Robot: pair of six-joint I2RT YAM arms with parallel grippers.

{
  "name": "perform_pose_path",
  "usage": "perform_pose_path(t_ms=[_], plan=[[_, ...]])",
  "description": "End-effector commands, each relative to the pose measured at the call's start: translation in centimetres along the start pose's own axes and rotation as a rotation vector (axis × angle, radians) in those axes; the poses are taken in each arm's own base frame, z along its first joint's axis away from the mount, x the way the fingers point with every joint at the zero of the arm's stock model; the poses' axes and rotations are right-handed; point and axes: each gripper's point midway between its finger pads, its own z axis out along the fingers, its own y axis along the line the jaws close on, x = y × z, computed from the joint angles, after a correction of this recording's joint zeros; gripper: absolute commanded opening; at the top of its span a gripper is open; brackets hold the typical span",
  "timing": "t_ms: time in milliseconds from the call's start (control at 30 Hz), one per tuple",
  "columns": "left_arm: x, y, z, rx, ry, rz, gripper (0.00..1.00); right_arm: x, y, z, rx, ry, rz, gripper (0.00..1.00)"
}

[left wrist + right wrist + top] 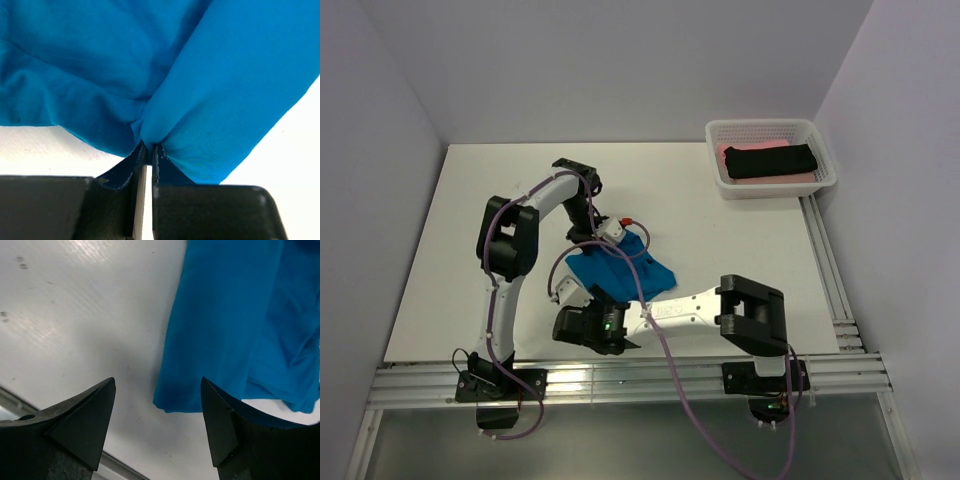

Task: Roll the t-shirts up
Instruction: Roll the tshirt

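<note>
A bright blue t-shirt point(638, 272) lies bunched on the white table point(460, 240), just ahead of the arm bases. My left gripper point(617, 238) is at the shirt's far edge; in the left wrist view it point(149, 147) is shut on a pinched fold of the blue cloth point(210, 75). My right gripper point(576, 296) hovers at the shirt's near left corner. The right wrist view shows it point(157, 385) open, with the blue hem corner point(172, 397) just beyond the tips and nothing held. A black t-shirt point(770, 160) and a pink one point(742, 150) lie rolled in the basket.
A white mesh basket point(724, 185) stands at the table's far right corner. Metal rails point(620, 380) run along the near edge, and another rail point(828, 270) runs down the right side. Purple cables point(665, 350) loop over both arms. White walls enclose the table.
</note>
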Motion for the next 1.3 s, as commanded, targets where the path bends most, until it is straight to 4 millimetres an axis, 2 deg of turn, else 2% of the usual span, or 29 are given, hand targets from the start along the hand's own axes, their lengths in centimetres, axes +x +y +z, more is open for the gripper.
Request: perform_pose_path(t_ms=[0,300,467,567,733,800,967,1033,1067,1100,1133,1267], plan=[[2.0,-0.6,2.1,0.059,0.065,0.015,0.1,0.1,-1.9,-0.2,0.152,0.021,-0.087,0.75],[2.1,-0.7,2.2,0.061,0.064,0.018,0.1,1.9,-3.4,1.1,0.286,0.063,-0.163,0.7],[2.0,-0.8,2.0,0.059,0.063,0.018,0.11,2.6,-4.0,1.5,0.317,0.05,-0.171,0.45],[1.8,-1.0,1.8,0.059,0.063,0.017,0.16,2.8,-4.1,1.5,0.307,0.033,-0.163,0.29],[1.3,-1.2,1.2,0.05,0.051,0.023,0.33,3.0,-4.2,1.5,0.292,0.002,-0.152,0.09],[0.9,-1.3,0.7,0.034,0.046,0.029,0.41,3.6,-4.5,1.5,0.288,0.006,-0.163,0.08],[0.4,-1.9,-0.9,-0.01,0.061,0.057,0.48,4.6,-4.5,1.3,0.254,-0.033,-0.166,0.06],[0.4,-2.0,-1.6,-0.037,0.066,0.073,0.67,5.1,-4.5,1.3,0.244,-0.041,-0.173,0.06],[0.1,-1.9,-2.5,-0.068,0.068,0.093,0.79,5.0,-4.5,1.1,0.23,-0.049,-0.171,0.06],[0.1,-2.2,-2.6,-0.073,0.067,0.099,0.94,5.2,-4.3,1.1,0.216,-0.047,-0.178,0.06],[0.1,-2.0,-3.2,-0.095,0.055,0.107,1.0,5.5,-4.3,1.1,0.207,-0.049,-0.186,0.05],[0.0,-1.6,-6.2,-0.195,0.022,0.128,0.99,5.7,-4.0,0.9,0.176,-0.056,-0.185,0.05]])
